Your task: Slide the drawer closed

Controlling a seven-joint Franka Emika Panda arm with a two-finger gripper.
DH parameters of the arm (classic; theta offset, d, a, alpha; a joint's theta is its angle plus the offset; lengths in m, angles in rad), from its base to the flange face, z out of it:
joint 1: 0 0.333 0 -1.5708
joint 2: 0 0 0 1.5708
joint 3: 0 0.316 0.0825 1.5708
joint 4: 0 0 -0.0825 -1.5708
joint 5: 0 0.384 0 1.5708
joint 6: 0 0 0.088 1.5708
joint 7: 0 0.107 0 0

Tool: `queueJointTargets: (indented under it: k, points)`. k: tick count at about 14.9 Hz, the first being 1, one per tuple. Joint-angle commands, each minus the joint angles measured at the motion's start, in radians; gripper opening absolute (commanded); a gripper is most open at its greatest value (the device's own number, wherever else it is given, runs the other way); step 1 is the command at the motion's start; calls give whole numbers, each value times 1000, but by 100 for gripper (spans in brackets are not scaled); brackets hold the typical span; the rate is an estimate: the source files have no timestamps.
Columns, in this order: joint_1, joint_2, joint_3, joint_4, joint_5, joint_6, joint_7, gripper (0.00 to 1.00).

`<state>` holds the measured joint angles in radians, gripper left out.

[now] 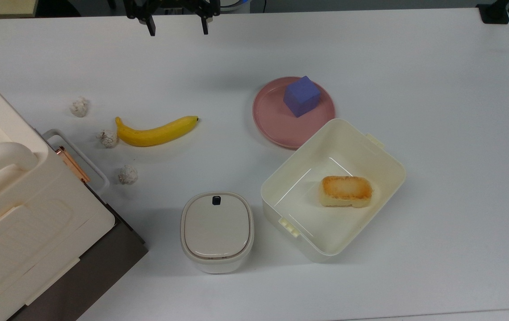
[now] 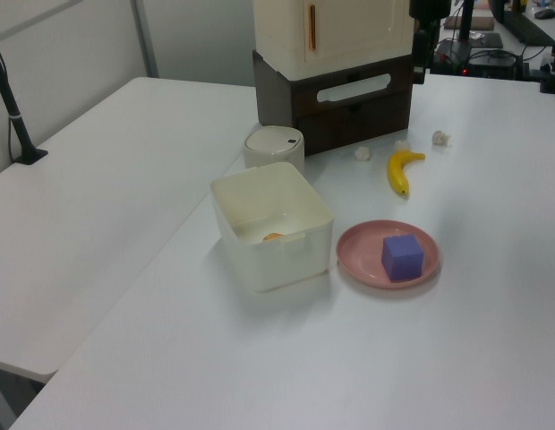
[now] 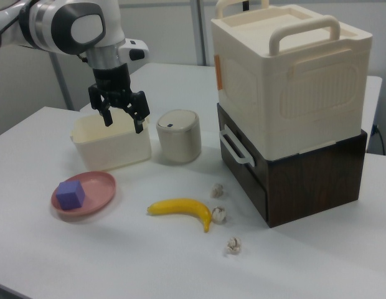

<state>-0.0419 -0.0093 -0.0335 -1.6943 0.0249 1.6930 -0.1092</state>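
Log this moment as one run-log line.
gripper: open, raised, holding nothing | drawer: front flush with dark base, looks closed | banana: on table, untouched
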Motion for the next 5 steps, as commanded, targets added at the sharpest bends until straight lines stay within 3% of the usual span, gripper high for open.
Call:
queueJointTargets:
  k: [1, 5]
  points:
    - [0, -17, 0, -24, 13, 1, -7, 100]
    - [0, -14, 0, -22, 13, 5, -7, 100]
